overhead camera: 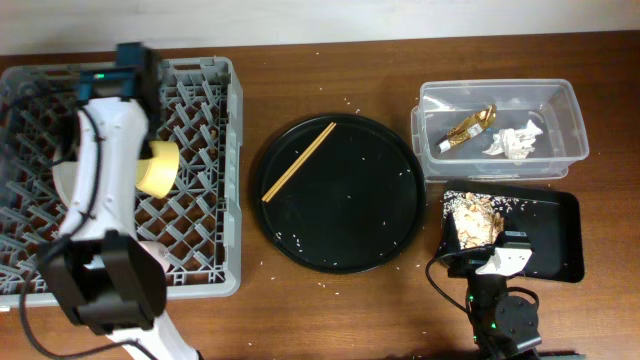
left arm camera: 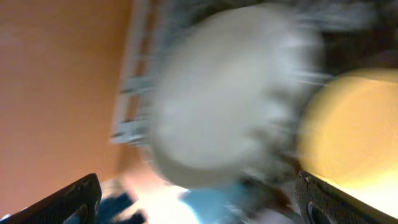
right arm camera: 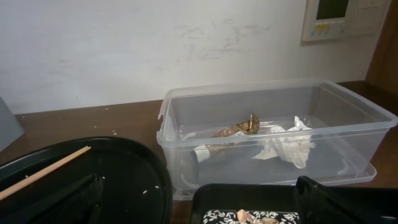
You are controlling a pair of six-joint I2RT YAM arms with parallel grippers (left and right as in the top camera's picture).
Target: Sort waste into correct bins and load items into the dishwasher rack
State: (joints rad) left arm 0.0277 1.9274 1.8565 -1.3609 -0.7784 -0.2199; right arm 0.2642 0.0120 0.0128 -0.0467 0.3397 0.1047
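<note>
The grey dishwasher rack (overhead camera: 205,95) at the left holds the yellow bowl (overhead camera: 158,168) and the pale plate (overhead camera: 62,185). My left gripper (overhead camera: 135,68) hovers over the rack's far side. Its view is blurred, showing the plate (left arm camera: 230,93), the bowl (left arm camera: 348,137) and a light-blue shape (left arm camera: 217,202) below the open fingers (left arm camera: 199,208). The chopsticks (overhead camera: 298,161) lie on the round black tray (overhead camera: 340,235). The clear tub (overhead camera: 426,130) holds the gold wrapper (overhead camera: 470,127) and napkin (overhead camera: 516,141). Food scraps (overhead camera: 475,222) lie in the rectangular black tray (overhead camera: 550,235). My right gripper (overhead camera: 497,265) is open and empty.
The right wrist view shows the tub (right arm camera: 249,93) with the wrapper (right arm camera: 239,129) and napkin (right arm camera: 286,143), the rectangular tray's rim (right arm camera: 249,191), the round tray (right arm camera: 118,180) and the chopsticks (right arm camera: 43,171). Rice grains dot the table. The left arm lies over the rack.
</note>
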